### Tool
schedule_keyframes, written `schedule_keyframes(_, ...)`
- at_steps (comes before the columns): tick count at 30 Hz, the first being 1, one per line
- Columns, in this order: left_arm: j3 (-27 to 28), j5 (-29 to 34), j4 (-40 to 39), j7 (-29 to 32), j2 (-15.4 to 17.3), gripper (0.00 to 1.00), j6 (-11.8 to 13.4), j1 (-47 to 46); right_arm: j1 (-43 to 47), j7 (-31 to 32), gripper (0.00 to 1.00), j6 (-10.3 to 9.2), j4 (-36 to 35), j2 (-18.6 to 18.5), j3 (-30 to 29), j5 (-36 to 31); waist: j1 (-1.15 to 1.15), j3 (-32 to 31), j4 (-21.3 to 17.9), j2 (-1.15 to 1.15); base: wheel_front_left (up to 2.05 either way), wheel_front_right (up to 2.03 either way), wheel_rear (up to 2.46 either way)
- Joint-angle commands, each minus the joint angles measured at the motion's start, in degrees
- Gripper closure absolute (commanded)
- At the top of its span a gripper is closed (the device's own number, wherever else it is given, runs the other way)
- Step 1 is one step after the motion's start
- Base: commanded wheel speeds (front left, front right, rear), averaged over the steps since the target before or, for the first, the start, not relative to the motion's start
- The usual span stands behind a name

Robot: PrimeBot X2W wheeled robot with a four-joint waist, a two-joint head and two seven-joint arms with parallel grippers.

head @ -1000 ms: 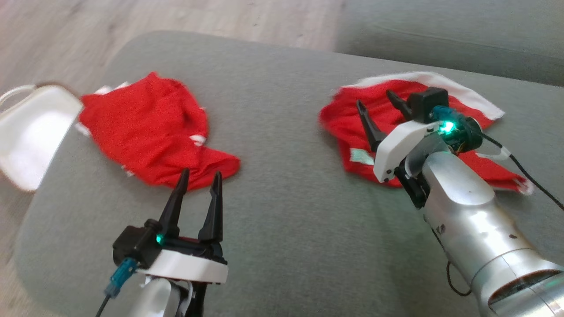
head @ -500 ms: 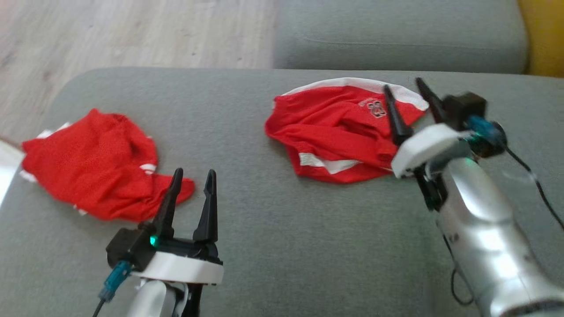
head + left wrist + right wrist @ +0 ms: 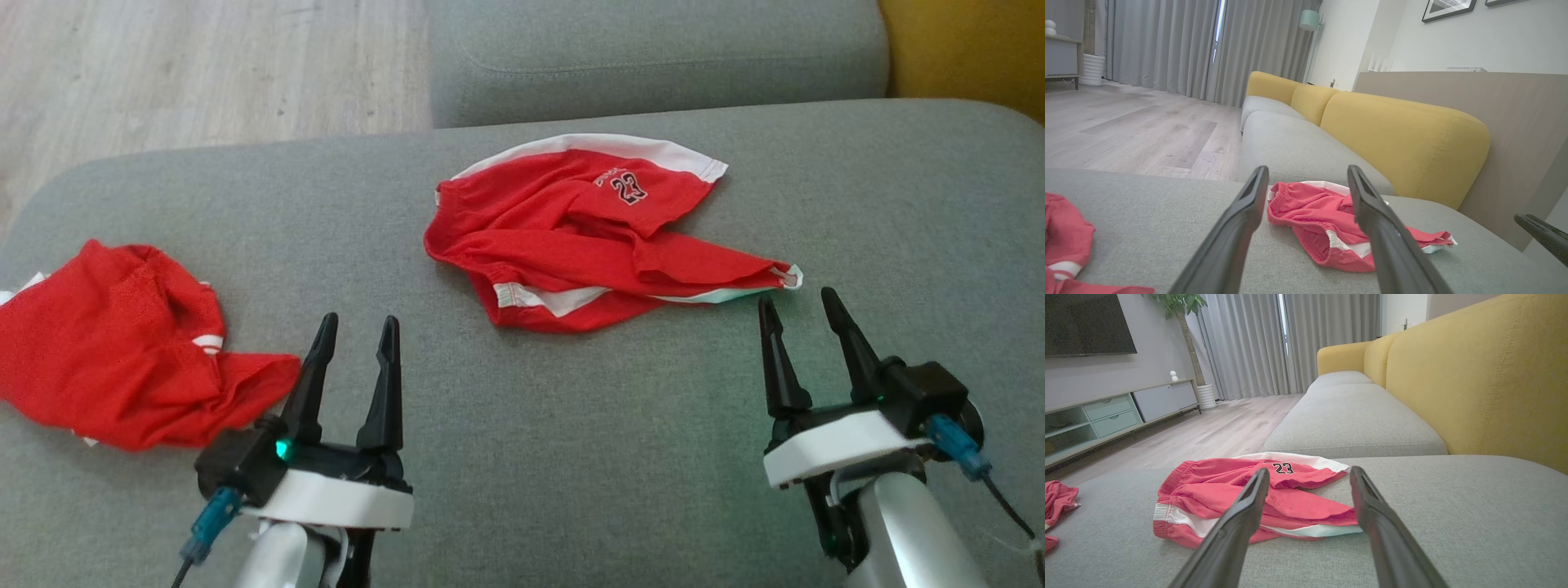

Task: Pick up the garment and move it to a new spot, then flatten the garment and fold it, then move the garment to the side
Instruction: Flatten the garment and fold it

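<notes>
At the far left of the grey sofa cushion (image 3: 571, 457) lies a crumpled red cloth (image 3: 122, 367), its near tip just beside the left gripper (image 3: 359, 320). That gripper's fingers stand apart and hold nothing.

Toward the middle, well apart from the cloth, are the red shorts (image 3: 588, 237), which I take to be the garment to handle. They lie bunched on the cushion, touched by neither gripper. The waistband (image 3: 457, 265) faces left. One leg, with the white hem and the number 23, spreads up toward the back of the sofa. The other leg is twisted thin and runs right to a tip (image 3: 775, 276). The long axis therefore runs left to right across the cushion, dipping a little toward the robot at its right end.

Just short of that tip, the right gripper (image 3: 796, 294) hovers with its fingers apart and empty.

Several things could go wrong from here:
- A pinch on the thin twisted leg may catch only the top layer, so the shorts would swing up as a rope and land more tangled.
- Pulling from one end alone could drag the folds tighter rather than open them.
- The left gripper sits so close to the other red cloth that a careless reach could snag the wrong piece.
</notes>
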Motion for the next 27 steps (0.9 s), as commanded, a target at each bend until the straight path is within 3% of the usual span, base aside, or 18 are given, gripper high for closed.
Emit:
schedule_keyframes(1, 2.05, 0.64, -2.08, -0.54, 0.02, 0.00, 0.10, -0.83, -1.70, -0.61, 0.00, 0.42, -2.60, 0.34, 1.55, 0.06, 0.00, 0.27, -0.24, 0.00, 0.00, 0.00, 0.00)
schedule_keyframes(12, 0.36, 0.46, -2.16, -0.54, 0.05, 0.00, 0.10, -2.62, -4.40, -0.62, 0.00, 0.42, -2.19, 0.35, -0.27, -2.83, 0.00, 3.53, 2.13, 0.00, 0.00, 0.00, 0.00)
schedule_keyframes(27, -1.73, -0.65, -1.17, -0.54, 0.08, 0.00, 0.10, -5.01, -15.80, 2.71, 0.00, 0.42, 14.29, 0.35, -1.99, -10.90, 0.00, 7.72, 9.18, 0.00, 0.00, 0.00, 0.00)
